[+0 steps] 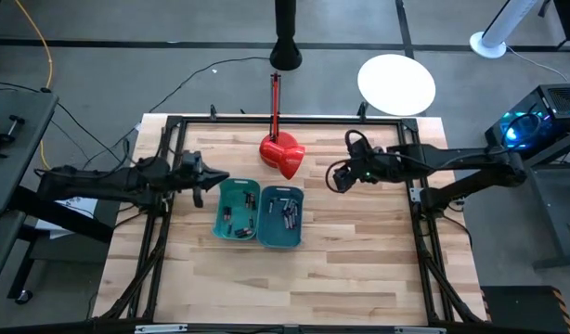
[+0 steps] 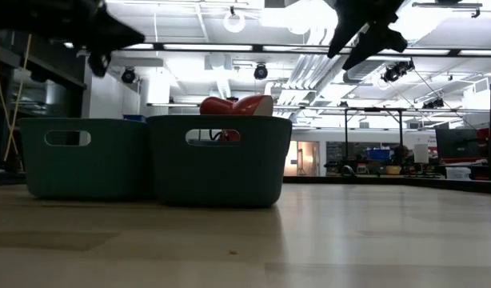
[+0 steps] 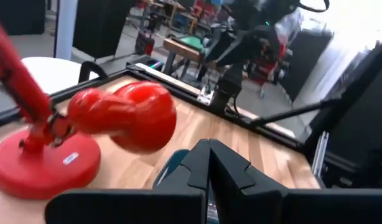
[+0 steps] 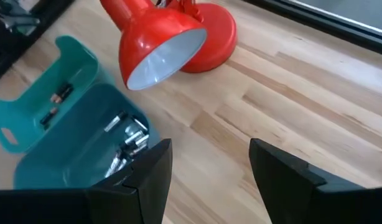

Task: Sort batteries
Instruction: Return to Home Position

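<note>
Two teal bins stand side by side mid-table: the left bin (image 1: 221,210) (image 2: 77,160) and the right bin (image 1: 297,223) (image 2: 217,172). Small dark batteries (image 1: 237,216) lie in the left bin. More batteries (image 1: 285,211) (image 4: 125,142), some with bright metal ends, lie in the right one. My left gripper (image 1: 222,178) (image 3: 208,163) is shut and hovers raised at the left bin's left far corner. My right gripper (image 1: 339,181) (image 4: 211,149) is open and raised over bare wood, right of the bins. No battery shows between either pair of fingers.
A red desk lamp (image 1: 283,156) (image 4: 160,37) stands on its round base just beyond the bins, its shade facing right. A black frame (image 1: 174,125) runs around the tabletop. Bare wood (image 1: 359,250) lies near and right of the bins.
</note>
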